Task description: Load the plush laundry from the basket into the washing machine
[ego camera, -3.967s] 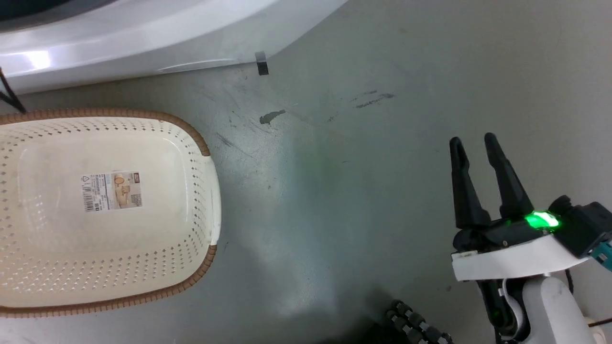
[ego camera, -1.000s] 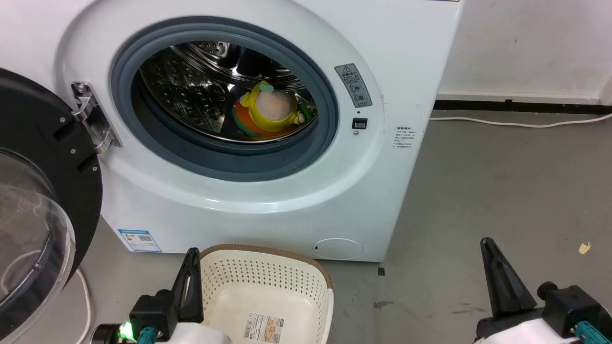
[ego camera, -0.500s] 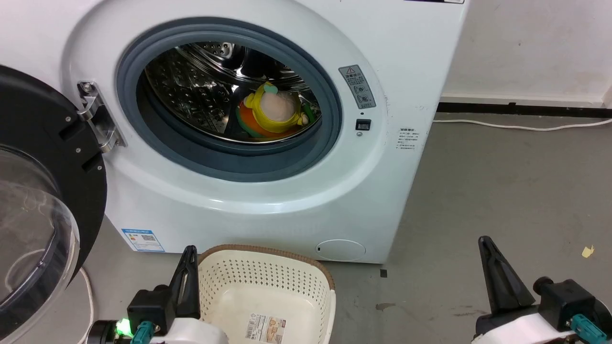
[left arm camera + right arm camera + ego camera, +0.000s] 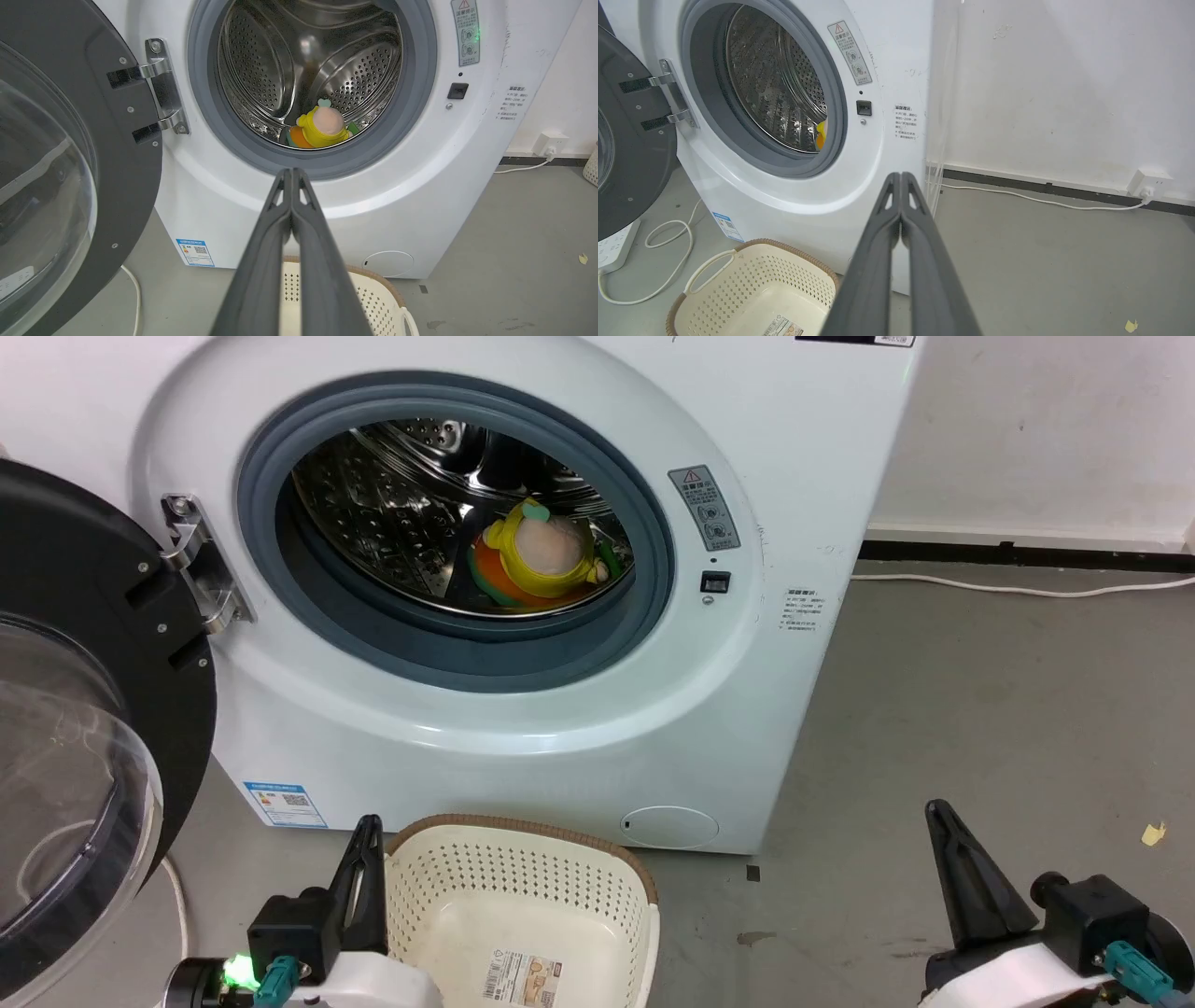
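Plush laundry (image 4: 537, 555) is inside the washing machine (image 4: 560, 747), lying on the drum (image 4: 373, 513) floor at about 4 o'clock of the opening. It is soft and yellow, with a round peach face and orange underneath.

Drum is shiny perforated steel with raised ribs. Gasket (image 4: 448, 653) is a thick ring of grey rubber. Door (image 4: 75, 728) is swung open at 9 o'clock: black rim, domed clear glass, metal hinge (image 4: 201, 569).

Warning sticker (image 4: 707, 509) at 3 o'clock of the opening is grey with a red triangle; its text is too small to read. Blue label (image 4: 285, 803) with a QR code is at 7 o'clock on the front panel.

Basket (image 4: 523, 887) sits on the grey floor (image 4: 980, 709) at 6 o'clock of the washer. It is cream perforated plastic with a brown woven-look rim, and a barcode sticker (image 4: 523, 980) inside.

Left gripper (image 4: 290, 173): jaws clenched, gripping nothing. Right gripper (image 4: 900, 176): the same.
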You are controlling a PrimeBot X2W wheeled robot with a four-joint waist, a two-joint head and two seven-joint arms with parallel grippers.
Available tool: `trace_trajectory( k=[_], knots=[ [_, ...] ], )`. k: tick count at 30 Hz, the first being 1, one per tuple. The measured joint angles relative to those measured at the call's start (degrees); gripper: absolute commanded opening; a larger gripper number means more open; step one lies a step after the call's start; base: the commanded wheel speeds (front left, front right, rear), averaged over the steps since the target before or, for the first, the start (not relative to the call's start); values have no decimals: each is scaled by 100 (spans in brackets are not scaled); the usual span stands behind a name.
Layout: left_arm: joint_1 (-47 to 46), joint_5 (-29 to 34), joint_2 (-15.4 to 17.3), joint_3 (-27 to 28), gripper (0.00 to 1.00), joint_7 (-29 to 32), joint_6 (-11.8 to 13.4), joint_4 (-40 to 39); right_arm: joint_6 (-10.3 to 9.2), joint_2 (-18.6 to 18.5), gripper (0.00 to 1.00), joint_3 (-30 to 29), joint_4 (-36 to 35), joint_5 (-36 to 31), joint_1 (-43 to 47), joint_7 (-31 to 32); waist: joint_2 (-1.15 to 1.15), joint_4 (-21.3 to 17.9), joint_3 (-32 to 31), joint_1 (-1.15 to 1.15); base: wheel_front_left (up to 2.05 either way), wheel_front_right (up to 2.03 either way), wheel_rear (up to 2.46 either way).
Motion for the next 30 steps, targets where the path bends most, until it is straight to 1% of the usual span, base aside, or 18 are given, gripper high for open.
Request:
trace_trajectory(
  k=[7, 28, 30],
  knots=[
    [-15, 63, -12, 85, 0, 144, -85, -18, 0, 3, 0, -9, 23, -58, -10, 124, 0, 36, -19, 0, 0, 0, 0],
    [-90, 191, -74, 197, 0, 389, -202, -62, 0, 14, 0, -27, 57, -201, -118, 357, 0, 105, -55, 0, 0, 0, 0],
    [-91, 194, -76, 214, 0, 403, -242, -63, 0, 16, 0, -30, 59, -221, -120, 399, 0, 112, -58, 0, 0, 0, 0]
  ],
)
